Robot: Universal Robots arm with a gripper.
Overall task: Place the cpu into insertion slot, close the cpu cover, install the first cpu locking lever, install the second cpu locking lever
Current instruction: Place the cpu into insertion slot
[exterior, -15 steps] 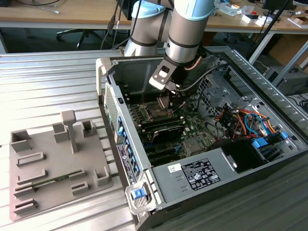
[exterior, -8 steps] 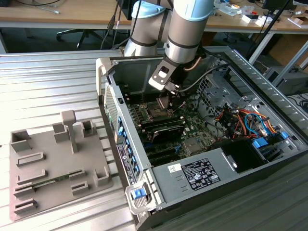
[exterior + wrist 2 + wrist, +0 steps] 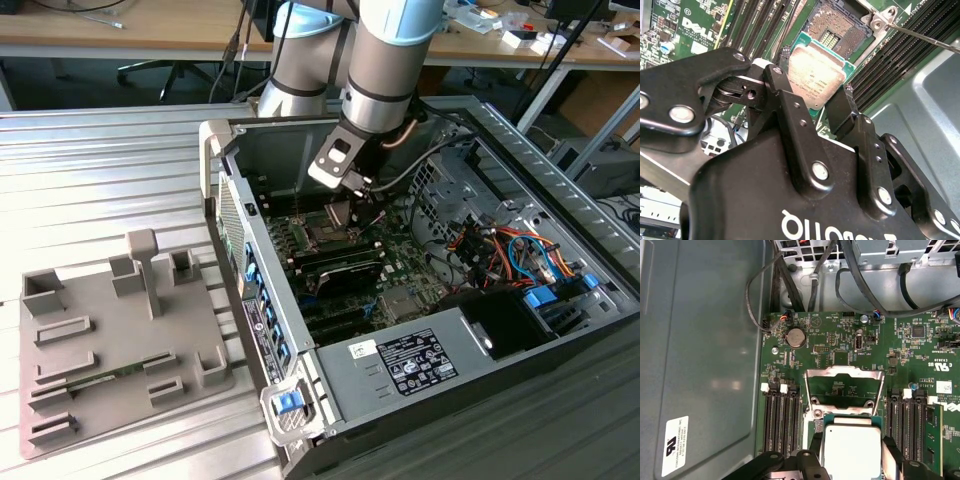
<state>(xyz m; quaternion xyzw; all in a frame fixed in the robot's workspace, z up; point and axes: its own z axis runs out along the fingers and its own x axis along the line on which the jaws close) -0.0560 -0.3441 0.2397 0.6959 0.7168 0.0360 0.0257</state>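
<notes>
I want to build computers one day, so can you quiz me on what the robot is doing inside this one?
1. True or false: the cpu already lies flat in the insertion slot.
2. Pick one: the cpu cover is A) shut over the slot, B) swung open, C) bent in half.
3. Fill the gap: the gripper is shut on the ____.

Key:
1. False. The slot's pins are bare, and the chip sits between the fingers.
2. B.
3. cpu.
</notes>
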